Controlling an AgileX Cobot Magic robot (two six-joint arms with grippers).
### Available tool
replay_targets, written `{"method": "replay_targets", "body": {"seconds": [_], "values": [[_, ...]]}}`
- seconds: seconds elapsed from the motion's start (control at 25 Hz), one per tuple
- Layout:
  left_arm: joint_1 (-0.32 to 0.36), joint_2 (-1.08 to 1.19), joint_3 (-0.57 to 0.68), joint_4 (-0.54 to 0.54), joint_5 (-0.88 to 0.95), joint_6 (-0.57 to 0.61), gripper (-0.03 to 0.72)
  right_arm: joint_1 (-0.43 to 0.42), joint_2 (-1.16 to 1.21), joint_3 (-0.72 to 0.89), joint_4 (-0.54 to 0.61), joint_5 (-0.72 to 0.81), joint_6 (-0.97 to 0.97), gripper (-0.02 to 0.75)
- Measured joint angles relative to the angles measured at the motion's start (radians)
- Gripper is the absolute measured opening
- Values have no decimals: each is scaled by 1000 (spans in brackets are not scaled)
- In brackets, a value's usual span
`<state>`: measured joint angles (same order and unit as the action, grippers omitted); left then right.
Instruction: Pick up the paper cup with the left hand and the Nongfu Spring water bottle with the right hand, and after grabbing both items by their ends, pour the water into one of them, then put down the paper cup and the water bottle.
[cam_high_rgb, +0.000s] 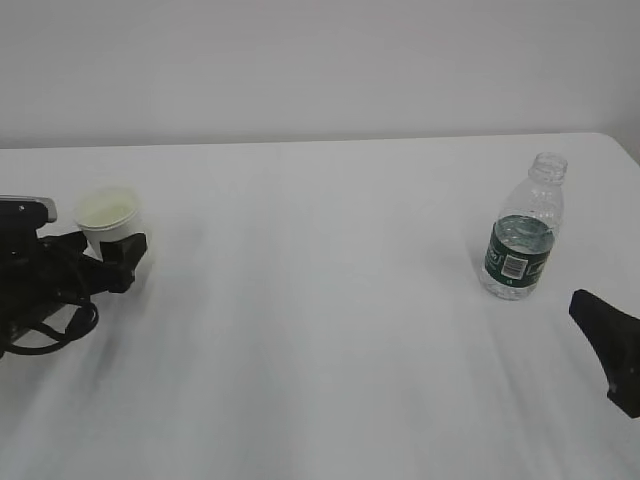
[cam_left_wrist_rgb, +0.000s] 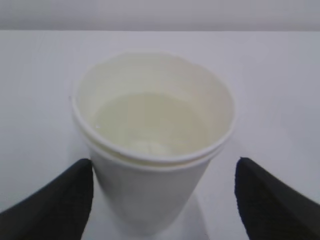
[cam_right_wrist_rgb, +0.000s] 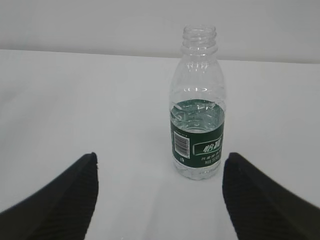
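Observation:
The white paper cup (cam_high_rgb: 108, 215) stands upright on the table at the far left and holds some clear water (cam_left_wrist_rgb: 145, 120). My left gripper (cam_left_wrist_rgb: 165, 165) is open with the cup (cam_left_wrist_rgb: 150, 200) between its fingers. One finger lies close against the cup's wall; a clear gap shows at the other. The water bottle (cam_high_rgb: 522, 232) stands upright and capless at the right, with water (cam_right_wrist_rgb: 197, 112) up to the top of its green label. My right gripper (cam_right_wrist_rgb: 161, 157) is open and sits short of the bottle (cam_right_wrist_rgb: 198, 105), nothing between its fingers.
The white table (cam_high_rgb: 320, 330) runs back to a plain pale wall. Its far edge (cam_high_rgb: 625, 150) passes just behind the bottle. The left arm's black cables (cam_high_rgb: 45, 320) loop low at the left edge of the exterior view.

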<state>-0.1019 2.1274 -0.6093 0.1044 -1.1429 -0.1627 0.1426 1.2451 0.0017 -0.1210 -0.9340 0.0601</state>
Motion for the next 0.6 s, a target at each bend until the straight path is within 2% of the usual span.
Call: {"method": "replay_targets", "body": {"seconds": [0.44, 0.6], "values": [[0, -181, 170, 2, -1, 0, 629, 0, 0, 0, 0, -17, 11, 590], [0, -252, 234, 44, -1, 0, 610, 0, 0, 0, -26, -46, 58, 590]]}}
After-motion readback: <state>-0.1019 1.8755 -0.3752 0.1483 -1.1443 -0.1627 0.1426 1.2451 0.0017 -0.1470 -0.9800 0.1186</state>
